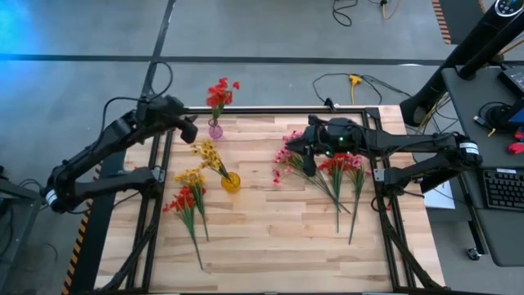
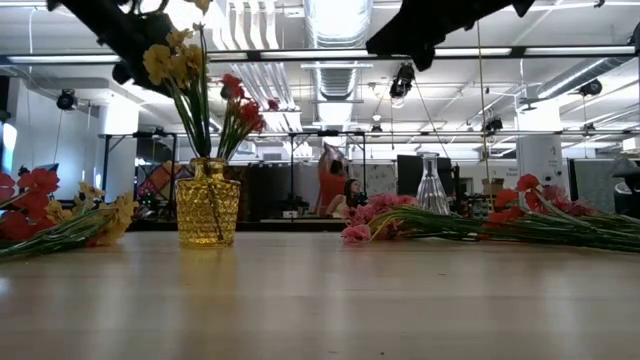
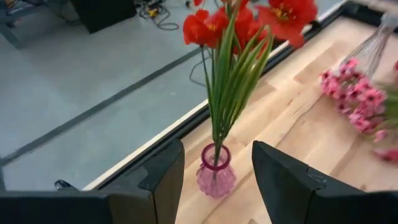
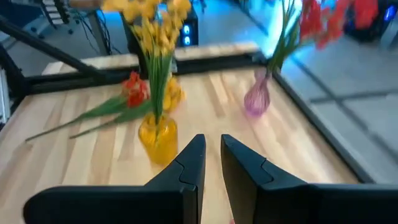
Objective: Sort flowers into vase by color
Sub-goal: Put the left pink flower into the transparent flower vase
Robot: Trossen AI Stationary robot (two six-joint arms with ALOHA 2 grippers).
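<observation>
Left pincer [image 3: 217, 180] open w/ pink vase [image 3: 216, 172] between fingers, red flowers [image 3: 249, 25] upright

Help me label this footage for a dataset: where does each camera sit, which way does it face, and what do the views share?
High view: overhead, straight down on the table; both arms show.
Low view: at table-top height, looking level across to the room; arms overhead.
Left wrist view: on the left arm, facing the pink vase of red flowers; left gripper fingers open.
Right wrist view: on the right arm, facing the yellow vase; right gripper nearly shut.
All four share the yellow vase or pink vase.
</observation>
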